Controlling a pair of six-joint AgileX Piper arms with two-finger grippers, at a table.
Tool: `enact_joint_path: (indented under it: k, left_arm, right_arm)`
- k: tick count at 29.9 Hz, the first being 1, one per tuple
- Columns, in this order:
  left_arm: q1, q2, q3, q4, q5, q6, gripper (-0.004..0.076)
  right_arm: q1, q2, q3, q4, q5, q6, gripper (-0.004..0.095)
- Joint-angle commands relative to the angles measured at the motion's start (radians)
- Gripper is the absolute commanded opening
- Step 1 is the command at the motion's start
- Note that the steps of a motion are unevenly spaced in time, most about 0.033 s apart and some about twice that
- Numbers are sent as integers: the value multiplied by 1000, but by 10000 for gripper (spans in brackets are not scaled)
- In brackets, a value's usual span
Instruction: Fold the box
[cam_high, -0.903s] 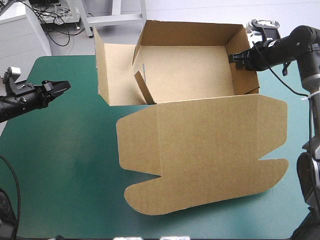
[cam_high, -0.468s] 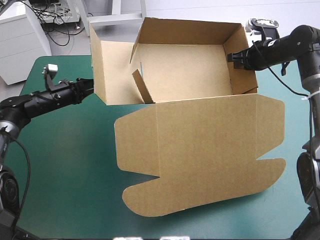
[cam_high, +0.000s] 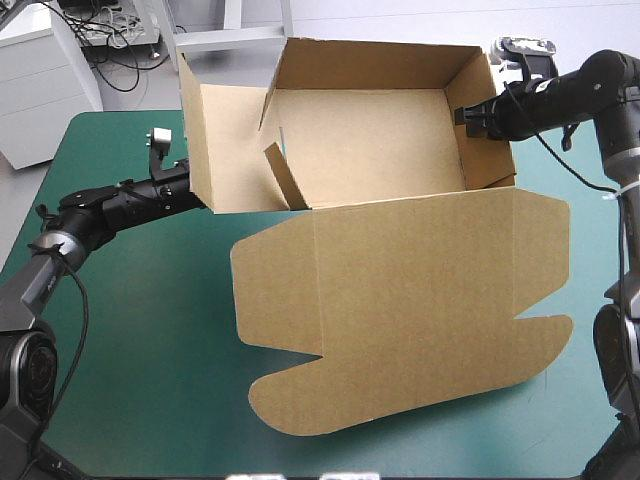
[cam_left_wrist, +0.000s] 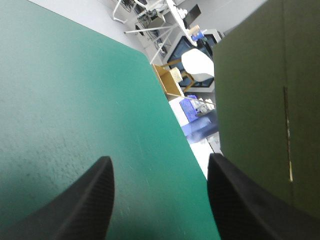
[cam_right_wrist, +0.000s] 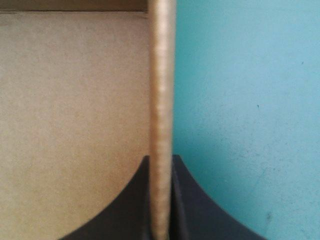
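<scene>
The right hand (cam_right_wrist: 161, 159) is pinching the right wall of the brown box (cam_high: 400, 200), its black fingers (cam_right_wrist: 125, 212) all but meeting on the board. The left hand (cam_high: 186, 180) is gaping open over the teal-green counter (cam_high: 130, 330), just beside the box's raised left wall. The box is sitting toward the counter's far edge, its lid lying flat.

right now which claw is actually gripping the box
The right claw: shut on the box's right wall. The left claw is open, beside the left wall, holding nothing.

Robotics lab: teal-green table (cam_high: 130, 350), white cabinet (cam_high: 40, 85), tangled cables (cam_high: 118, 42).
</scene>
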Motion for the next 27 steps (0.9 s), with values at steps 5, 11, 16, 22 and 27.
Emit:
enact_joint_path:
  k: [5,11,16,22,27]
  left_arm:
    - [-34,-43,-97,-123,104,-33,397]
    - [-35,-43,-170,-123,137,-98,398]
    - [-35,-43,-230,-123,188,-138,410]
    - [-65,-48,-297,-88,197,-187,434]
    - [-108,-48,-355,-65,180,-223,434]
  right_arm:
    - [-2,-49,-24,7,-53,6,-8]
    - [-2,-49,-24,5,-60,6,-8]
    - [-2,-49,-24,-6,-68,9,-8]
    - [-2,-49,-24,-27,-68,16,-8]
    - [-2,-49,-24,-33,-68,20,-8]
